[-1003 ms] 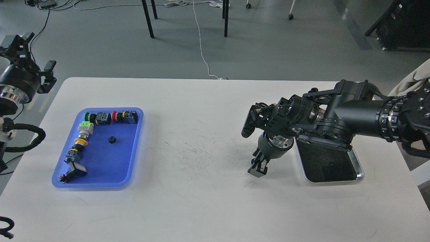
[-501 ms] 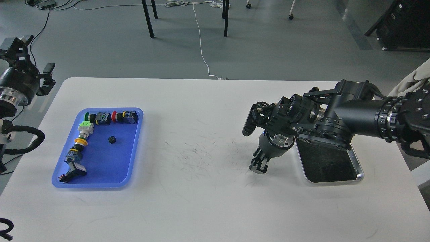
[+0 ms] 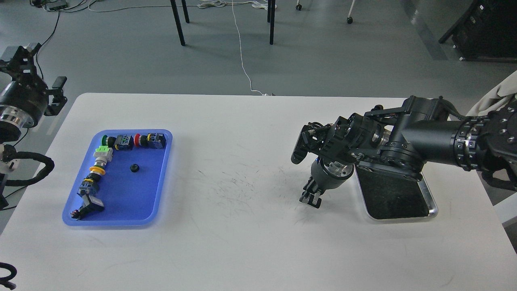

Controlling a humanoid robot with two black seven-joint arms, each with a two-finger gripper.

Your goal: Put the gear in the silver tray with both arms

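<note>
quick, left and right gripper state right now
left gripper: raised off the table's left edge, wide open.
right gripper: pointing down beside the silver tray; state cannot be told.

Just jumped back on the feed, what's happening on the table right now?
Nothing is being held that I can see. The right hand points down at bare table just left of the silver tray, which looks empty. The small black gear sits in the blue tray among the push-button switches. The left hand hangs off the table's left edge, away from both trays.
</note>
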